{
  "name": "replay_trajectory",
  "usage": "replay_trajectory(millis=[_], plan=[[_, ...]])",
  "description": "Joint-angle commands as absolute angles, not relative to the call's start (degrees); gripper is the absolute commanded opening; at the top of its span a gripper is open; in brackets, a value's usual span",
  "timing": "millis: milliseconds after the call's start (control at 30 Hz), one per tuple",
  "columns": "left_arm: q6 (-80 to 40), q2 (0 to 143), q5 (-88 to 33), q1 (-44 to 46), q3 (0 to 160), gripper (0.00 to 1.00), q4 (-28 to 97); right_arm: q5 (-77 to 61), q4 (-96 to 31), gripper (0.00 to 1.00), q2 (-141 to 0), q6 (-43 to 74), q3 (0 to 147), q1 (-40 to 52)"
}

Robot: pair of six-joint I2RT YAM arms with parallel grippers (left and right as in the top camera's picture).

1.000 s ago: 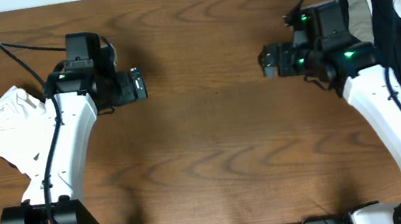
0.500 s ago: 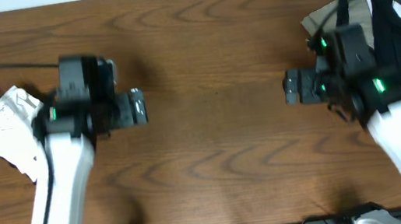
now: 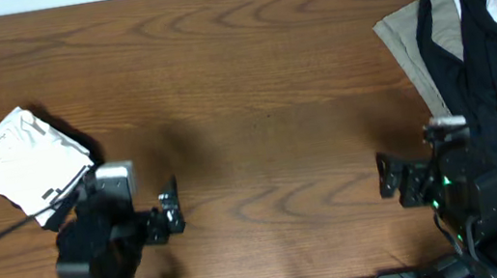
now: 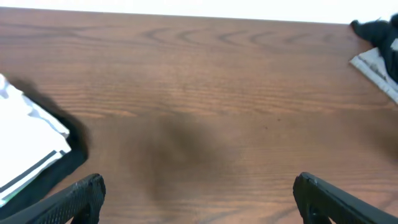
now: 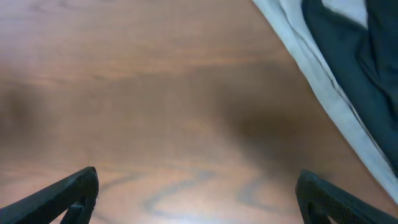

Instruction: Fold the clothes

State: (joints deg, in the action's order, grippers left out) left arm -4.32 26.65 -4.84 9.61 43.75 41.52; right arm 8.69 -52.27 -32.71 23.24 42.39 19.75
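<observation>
The left fingers [image 4: 78, 198] gape empty near a folded white fabric garment [image 3: 27, 160]; the right fingers [image 5: 74, 190], equally spread, hover beside heaped black, beige and white clothes [image 3: 469, 40].

Folded white garment [image 3: 25, 161] lies left, rumpled clothes [image 3: 481, 58] heaped right.

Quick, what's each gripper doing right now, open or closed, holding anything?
Left gripper: open, holding nothing.
Right gripper: open, holding nothing.
</observation>
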Motion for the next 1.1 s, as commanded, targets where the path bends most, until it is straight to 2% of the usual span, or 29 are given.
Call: replay_trajectory(millis=[0, 267, 767, 1067], plan=[[-4.78, 23.99, -3.79, 9.85, 43.4, 0.98, 43.03, 10.07, -55.7, 0.99, -31.94, 24.4, 41.89, 20.23], [-4.78, 23.86, -3.79, 9.85, 43.4, 0.98, 45.87, 10.07, -63.16, 0.99, -32.03, 24.4, 41.89, 20.23], [-4.78, 23.86, -3.79, 9.85, 43.4, 0.98, 46.74, 10.07, -63.53, 0.99, -28.45, 24.4, 41.3, 19.77], [-4.78, 23.86, -3.79, 9.85, 43.4, 0.98, 46.74, 8.56, -64.03, 0.99, -16.01, 24.4, 33.41, 9.89]])
